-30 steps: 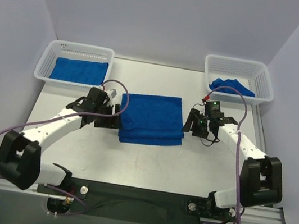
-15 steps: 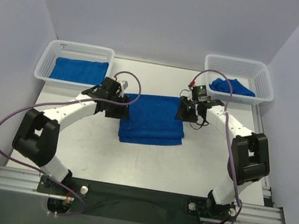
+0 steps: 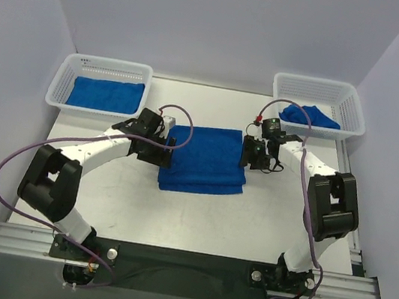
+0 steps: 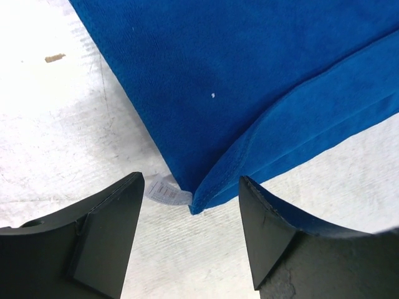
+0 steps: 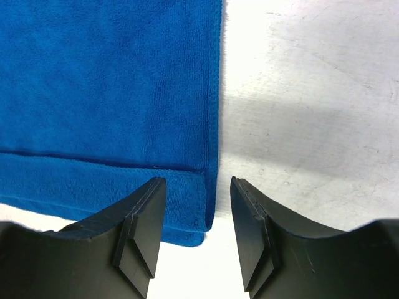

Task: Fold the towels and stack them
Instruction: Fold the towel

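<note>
A folded blue towel [image 3: 204,159] lies flat in the middle of the table. My left gripper [image 3: 166,149] is open at its left edge; in the left wrist view the towel's corner [image 4: 202,202] with a white label [image 4: 163,192] lies between the open fingers [image 4: 100,240]. My right gripper [image 3: 249,156] is open at the towel's right edge; in the right wrist view the towel's folded corner [image 5: 199,208] lies between the open fingers [image 5: 140,237]. Neither gripper holds anything.
A white basket [image 3: 66,71] at the back left holds a flat folded blue towel [image 3: 106,94]. A white basket [image 3: 354,106] at the back right holds a crumpled blue towel [image 3: 309,115]. Purple cables loop over both arms.
Both grippers moved a little way up along the towel's side edges, then came slightly back. The towel has kept its place.
</note>
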